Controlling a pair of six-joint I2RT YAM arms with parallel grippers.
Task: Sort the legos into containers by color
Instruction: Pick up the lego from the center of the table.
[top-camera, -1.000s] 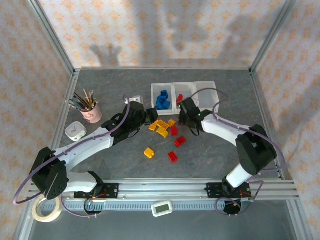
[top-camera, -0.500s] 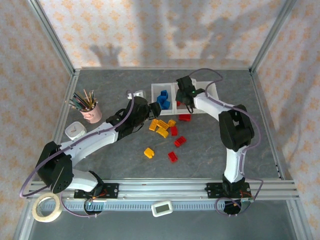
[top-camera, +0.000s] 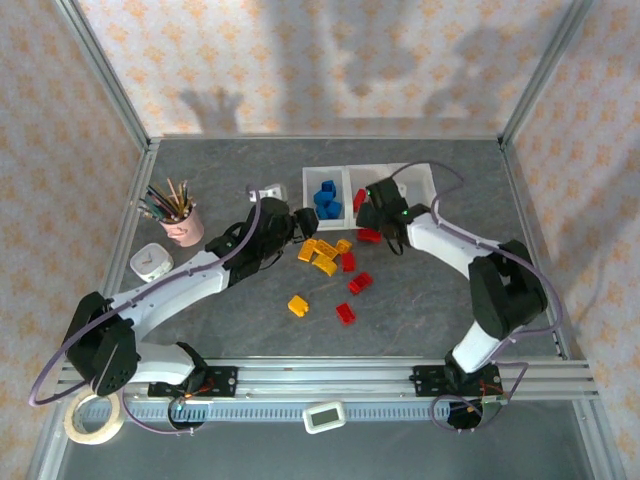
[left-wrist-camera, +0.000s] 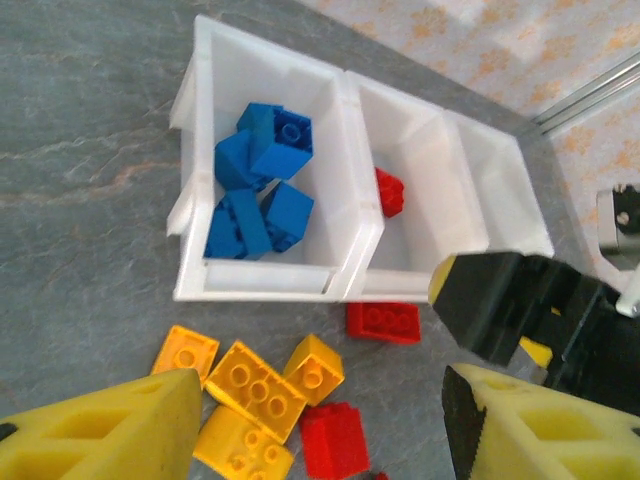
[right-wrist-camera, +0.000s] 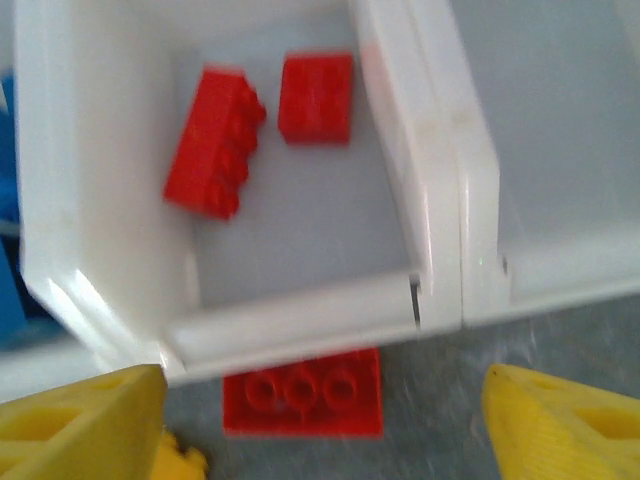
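right fingers pulled back to near wall of middle compartment, now spread wide, empty. two red legos inside; red brick on table just outside wall. left fingers half open, empty, above yellow legos. risk: arms crowd same pile, may collide.

The whole table is being watched from high behind, while the middle compartment and a red brick before it are being framed closely by the right wrist camera

grey table bears white tray, loose legos, pink pencil cup.
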